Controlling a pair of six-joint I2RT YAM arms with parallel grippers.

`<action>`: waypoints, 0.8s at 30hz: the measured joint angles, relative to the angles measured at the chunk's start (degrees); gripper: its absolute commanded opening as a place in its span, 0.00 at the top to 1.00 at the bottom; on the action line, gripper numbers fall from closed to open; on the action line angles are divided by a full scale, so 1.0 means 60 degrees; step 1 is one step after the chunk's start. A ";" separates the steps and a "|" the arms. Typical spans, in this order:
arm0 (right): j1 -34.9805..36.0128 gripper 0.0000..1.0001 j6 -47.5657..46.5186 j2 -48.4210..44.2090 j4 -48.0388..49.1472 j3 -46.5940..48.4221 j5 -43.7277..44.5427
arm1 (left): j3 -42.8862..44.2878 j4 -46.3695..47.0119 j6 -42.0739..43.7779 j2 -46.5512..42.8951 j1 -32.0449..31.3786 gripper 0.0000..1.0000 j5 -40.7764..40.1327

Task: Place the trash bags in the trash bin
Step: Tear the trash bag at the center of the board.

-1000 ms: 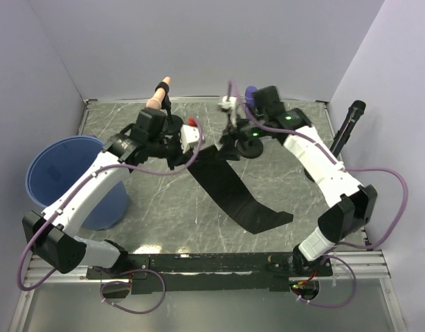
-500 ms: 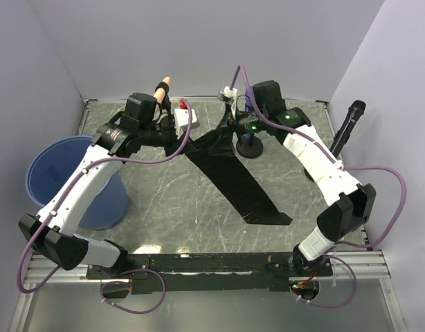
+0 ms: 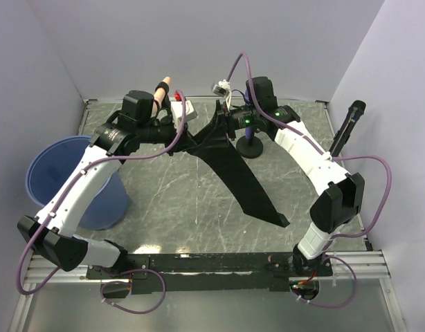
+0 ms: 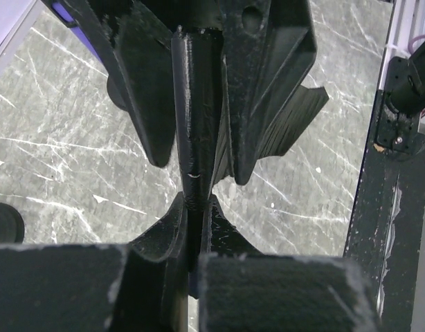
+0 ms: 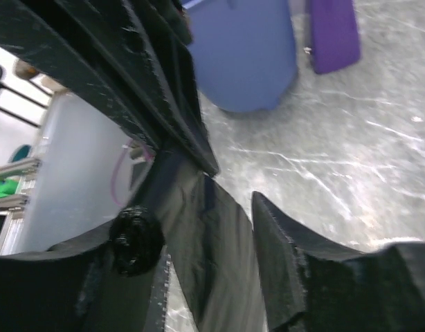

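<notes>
A long black trash bag [image 3: 243,176] hangs stretched from the two grippers down to the table at the front right. My left gripper [image 3: 187,133] is shut on the bag's upper end; in the left wrist view the gripper [image 4: 196,207] pinches a bunched fold of the bag [image 4: 199,117]. My right gripper [image 3: 223,124] meets it from the other side. In the right wrist view this gripper [image 5: 223,214] straddles the bag [image 5: 212,263] with its jaws open, and a gap shows beside the right finger [image 5: 282,270]. The blue trash bin [image 3: 64,173] stands at the table's left edge, apart from both grippers.
A black round-based stand [image 3: 250,147] sits just behind the bag at the back. A peach-coloured object [image 3: 162,90] stands at the back left. A black rod [image 3: 347,124] leans at the right wall. A purple object [image 5: 333,34] lies next to the bin [image 5: 243,55] in the right wrist view.
Both grippers rose and came together at the back. The bag's upper part was lifted higher and the bag drawn into a narrower strip. The right jaws opened wide, then narrowed around the bag.
</notes>
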 measured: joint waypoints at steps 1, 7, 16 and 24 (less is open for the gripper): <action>0.0004 0.43 0.0127 0.0018 0.0124 -0.0004 -0.0095 | 0.0000 0.0022 -0.0044 0.0000 0.0015 0.99 -0.0004; 0.0018 0.42 0.0670 0.0051 0.0583 -0.0168 -0.0481 | 0.0000 0.0073 -0.0237 0.0000 0.0047 0.99 0.0011; 0.0029 0.28 0.0714 0.0106 0.0648 -0.0164 -0.0379 | -0.0007 0.0299 -0.0546 0.0000 0.0149 0.99 0.0109; 0.0127 0.58 0.0459 0.0113 0.0539 -0.0164 -0.0171 | -0.0022 0.0448 -0.0692 0.0000 0.0189 0.99 0.0189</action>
